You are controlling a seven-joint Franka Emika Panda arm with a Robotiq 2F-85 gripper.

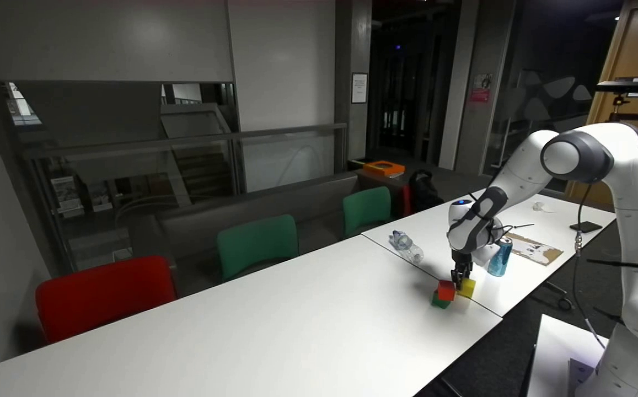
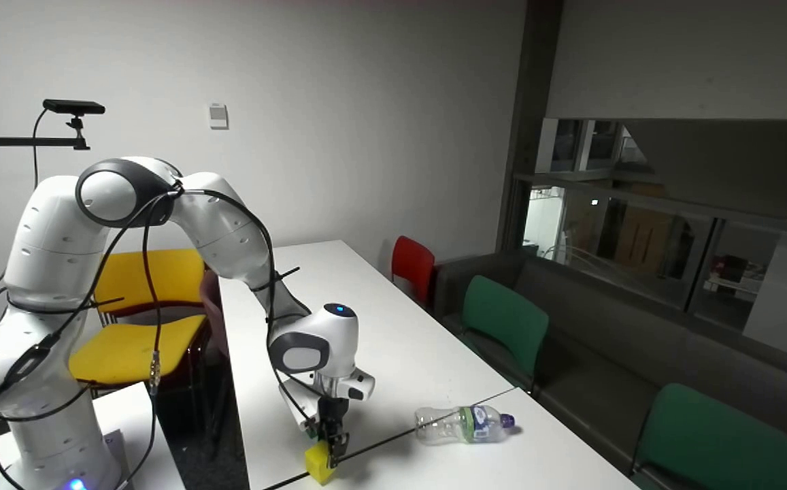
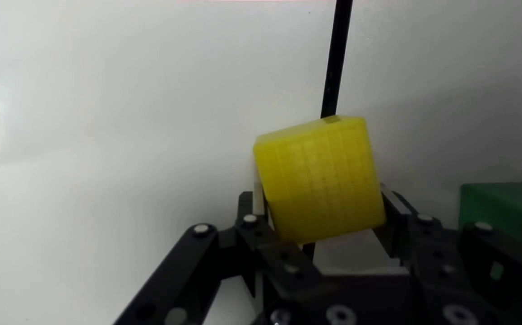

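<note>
Gripper (image 3: 324, 198) clasping yellow cube (image 3: 319, 176) — capped bottle (image 2: 462, 425), can (image 1: 499, 259)

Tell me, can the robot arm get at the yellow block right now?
Yes, it looks so: the wrist view shows the yellow block between the fingers of the gripper, nothing apparently in the way. The green block stands off to one side.

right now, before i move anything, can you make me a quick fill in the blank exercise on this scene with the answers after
The cube between the fingers of the gripper is coloured ____.
The upper cube, over the green cube, is coloured ____.
The bottle is not upright but lies on its ____.
The can standing on the table is coloured ____.

Missing words: yellow; red; side; blue.
</note>
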